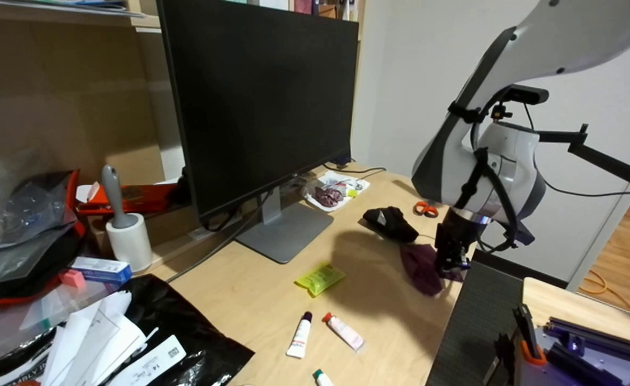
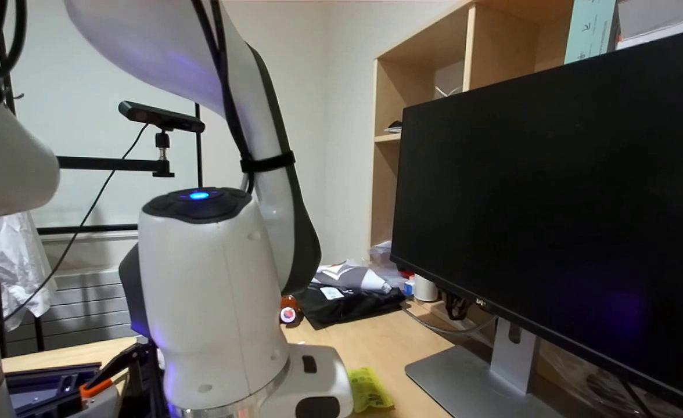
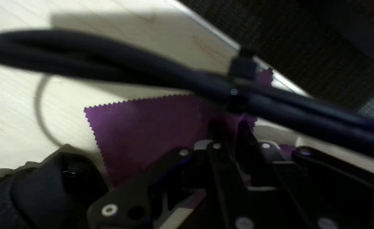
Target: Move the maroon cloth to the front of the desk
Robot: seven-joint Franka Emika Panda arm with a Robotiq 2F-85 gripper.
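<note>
The maroon cloth [image 1: 422, 268] lies near the edge of the light wooden desk [image 1: 256, 292], beside the black lumpy object [image 1: 392, 224]. In the wrist view the cloth [image 3: 145, 130] spreads flat at the left, with zigzag-cut edges, and bunches up at the fingers. My gripper [image 1: 452, 266] points down onto the cloth. In the wrist view the fingers [image 3: 230, 127] are close together with a narrow strip of maroon fabric between them. A thick black cable crosses in front of part of the cloth there. In an exterior view both gripper and cloth are out of frame.
A large black monitor [image 1: 267, 102] stands on the desk. A yellow-green packet [image 1: 320, 279], three small tubes [image 1: 300, 335] and orange-red handles [image 1: 426, 209] lie around. A black plastic bag [image 1: 202, 343] lies at one end. The desk edge drops to dark carpet [image 3: 269, 38].
</note>
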